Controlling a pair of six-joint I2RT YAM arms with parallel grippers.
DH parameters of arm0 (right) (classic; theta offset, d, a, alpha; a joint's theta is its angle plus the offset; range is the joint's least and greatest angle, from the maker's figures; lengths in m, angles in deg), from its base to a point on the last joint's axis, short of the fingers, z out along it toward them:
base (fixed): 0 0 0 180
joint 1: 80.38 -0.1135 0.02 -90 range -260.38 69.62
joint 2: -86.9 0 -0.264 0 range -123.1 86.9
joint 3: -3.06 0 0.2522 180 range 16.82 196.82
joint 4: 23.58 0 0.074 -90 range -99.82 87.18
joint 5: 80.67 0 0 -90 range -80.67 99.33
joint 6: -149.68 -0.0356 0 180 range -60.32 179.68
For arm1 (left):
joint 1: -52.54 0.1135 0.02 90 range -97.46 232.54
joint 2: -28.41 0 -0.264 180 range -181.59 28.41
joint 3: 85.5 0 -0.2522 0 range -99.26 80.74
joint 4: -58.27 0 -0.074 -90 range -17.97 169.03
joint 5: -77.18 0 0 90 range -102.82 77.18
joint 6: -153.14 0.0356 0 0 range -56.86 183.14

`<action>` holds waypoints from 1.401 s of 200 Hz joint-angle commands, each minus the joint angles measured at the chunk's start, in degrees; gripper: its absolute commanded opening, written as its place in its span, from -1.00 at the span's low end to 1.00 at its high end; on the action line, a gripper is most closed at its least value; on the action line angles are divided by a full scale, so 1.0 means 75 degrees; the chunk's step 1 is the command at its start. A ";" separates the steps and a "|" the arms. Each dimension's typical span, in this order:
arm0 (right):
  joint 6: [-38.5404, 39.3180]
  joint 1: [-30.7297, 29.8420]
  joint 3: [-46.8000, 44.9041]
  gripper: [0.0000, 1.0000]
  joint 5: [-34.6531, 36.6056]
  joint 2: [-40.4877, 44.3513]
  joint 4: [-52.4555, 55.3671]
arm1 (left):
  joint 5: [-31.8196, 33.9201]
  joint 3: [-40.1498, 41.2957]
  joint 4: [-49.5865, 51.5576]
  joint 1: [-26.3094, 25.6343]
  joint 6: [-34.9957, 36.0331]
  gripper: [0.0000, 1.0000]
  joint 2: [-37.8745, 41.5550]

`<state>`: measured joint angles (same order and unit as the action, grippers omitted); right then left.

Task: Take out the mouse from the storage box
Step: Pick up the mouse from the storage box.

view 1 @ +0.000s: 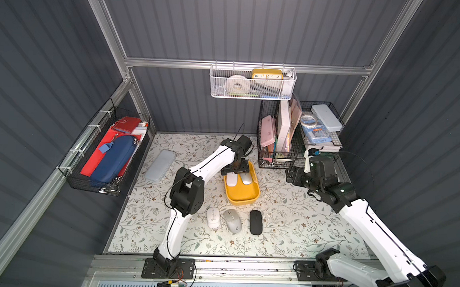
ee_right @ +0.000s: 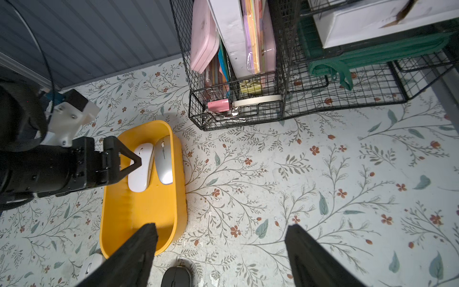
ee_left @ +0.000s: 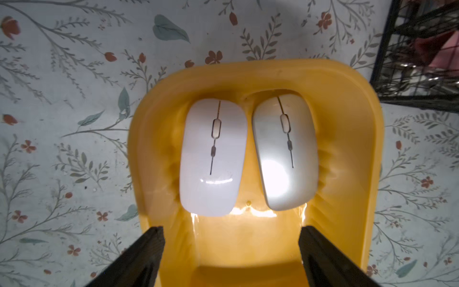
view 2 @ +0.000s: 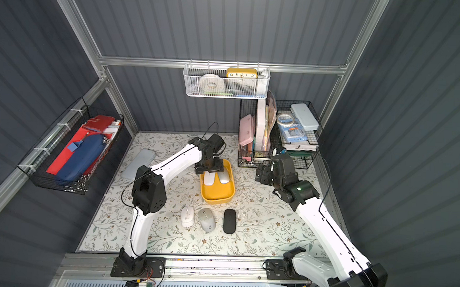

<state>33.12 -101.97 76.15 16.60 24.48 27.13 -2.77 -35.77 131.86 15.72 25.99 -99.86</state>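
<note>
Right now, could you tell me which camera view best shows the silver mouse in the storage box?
The left wrist view: the silver mouse lies close and unobstructed inside the storage box. The right wrist view shows it whole but small; in both top views the left claw hides part.

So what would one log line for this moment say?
left gripper: open, over storage box | in box: white mouse, silver mouse | grasp: not yet | right gripper: open, empty, apart from box
</note>
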 commanded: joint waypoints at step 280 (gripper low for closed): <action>0.0050 0.0194 -0.0294 0.72 -0.0265 -0.0111 -0.0404 | -0.1054 -0.0760 0.0215 0.0409 0.1318 0.59 -0.0548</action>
<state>33.53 -100.78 74.34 15.09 23.65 25.47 -12.59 -38.85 130.92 19.11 36.33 -106.55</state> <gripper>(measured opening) 0.861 0.780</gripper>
